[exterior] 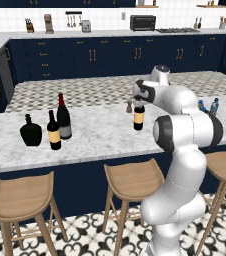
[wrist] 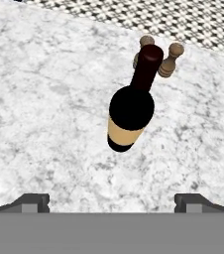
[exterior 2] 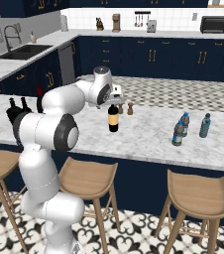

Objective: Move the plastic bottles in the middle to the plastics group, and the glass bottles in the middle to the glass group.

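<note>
End effector [wrist: 112, 201] hanging spread wide over the table [exterior: 95, 137], gripping nothing. Just below it, yellow-label bottle [wrist: 130, 101] standing upright in the middle, untouched; two small wooden shakers [wrist: 171, 58] sitting just behind it. Farther left, glass group [exterior: 31, 131] now looking like three: black flask, tan-label bottle, grey-label bottle [exterior: 63, 117] standing together. Far right, three water bottles [exterior 2: 179, 133] clustering as the plastics. Judging most sorting done; yellow-label bottle remaining to be moved left.
</note>
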Controlling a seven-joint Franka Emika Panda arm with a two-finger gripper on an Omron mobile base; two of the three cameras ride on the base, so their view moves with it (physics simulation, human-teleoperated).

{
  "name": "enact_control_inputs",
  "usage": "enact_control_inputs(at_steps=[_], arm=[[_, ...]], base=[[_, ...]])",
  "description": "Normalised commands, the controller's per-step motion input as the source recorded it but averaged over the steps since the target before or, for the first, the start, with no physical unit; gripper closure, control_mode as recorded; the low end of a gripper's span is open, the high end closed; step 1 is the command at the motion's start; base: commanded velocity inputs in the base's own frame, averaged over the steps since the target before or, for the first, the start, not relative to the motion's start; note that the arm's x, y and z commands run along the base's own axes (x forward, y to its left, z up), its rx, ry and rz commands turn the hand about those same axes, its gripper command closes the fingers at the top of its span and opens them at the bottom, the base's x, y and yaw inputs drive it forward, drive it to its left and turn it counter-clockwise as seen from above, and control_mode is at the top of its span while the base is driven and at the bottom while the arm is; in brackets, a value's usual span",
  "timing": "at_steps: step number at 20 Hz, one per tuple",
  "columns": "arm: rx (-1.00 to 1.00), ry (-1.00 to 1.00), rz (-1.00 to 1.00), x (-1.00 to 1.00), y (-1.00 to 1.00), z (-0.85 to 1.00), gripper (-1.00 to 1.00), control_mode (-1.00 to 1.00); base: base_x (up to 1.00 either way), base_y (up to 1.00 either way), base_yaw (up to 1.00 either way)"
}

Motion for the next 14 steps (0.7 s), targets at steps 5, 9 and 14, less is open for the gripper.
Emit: enact_control_inputs(at_steps=[5,9,14], arm=[[0.00,0.00,-0.01,0.07,0.00,-0.01,-1.00,-1.00],[0.00,0.00,-0.05,0.16,0.00,-0.05,-1.00,-1.00],[0.00,0.00,-0.07,0.14,0.00,-0.03,-1.00,-1.00]], base=[[0.00,0.00,0.00],[0.00,0.00,0.00],[0.00,0.00,0.00]])
